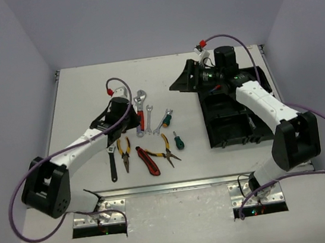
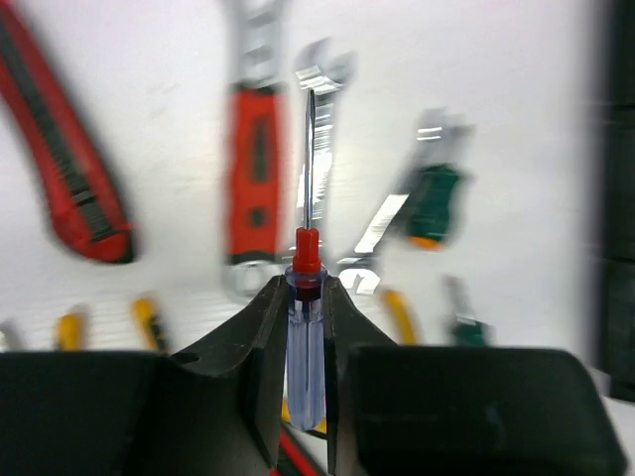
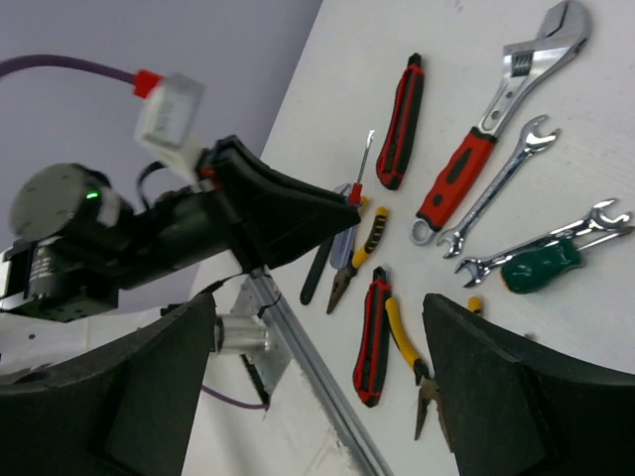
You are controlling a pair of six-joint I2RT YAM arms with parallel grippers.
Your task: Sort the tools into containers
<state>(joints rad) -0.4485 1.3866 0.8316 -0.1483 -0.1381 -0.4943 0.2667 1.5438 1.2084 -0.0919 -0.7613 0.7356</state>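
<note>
The blue screwdriver [image 2: 306,357] has a clear blue handle, a red collar and a thin bright shaft ending in a flat tip. Your left gripper [image 2: 303,285] is clenched on it at the top of the handle, the shaft pointing crosswise to the fingers. From the right wrist camera you can see it raised off the worktop [image 1: 86,89], above the loose tools and well apart from the black organiser tray [image 1: 223,128].

Below it the red-handled adjustable wrench [image 3: 466,178] lies beside two silver wrenches, with a red utility knife [image 3: 402,124] on its other side and a green screwdriver [image 3: 541,266] further along.

Your right gripper [image 3: 317,327] is released: its two fingers stand wide apart with nothing between them.

In the top view the left gripper covers only part of the blue screwdriver, so you can still pick out its handle there. The left wrist view is sharp only on the screwdriver; every tool behind it is smeared, and the pliers' yellow handles show only as stubs. In the top view the right gripper is black against the tray's far end, its jaws hard to read, and the right arm covers part of the compartments
</note>
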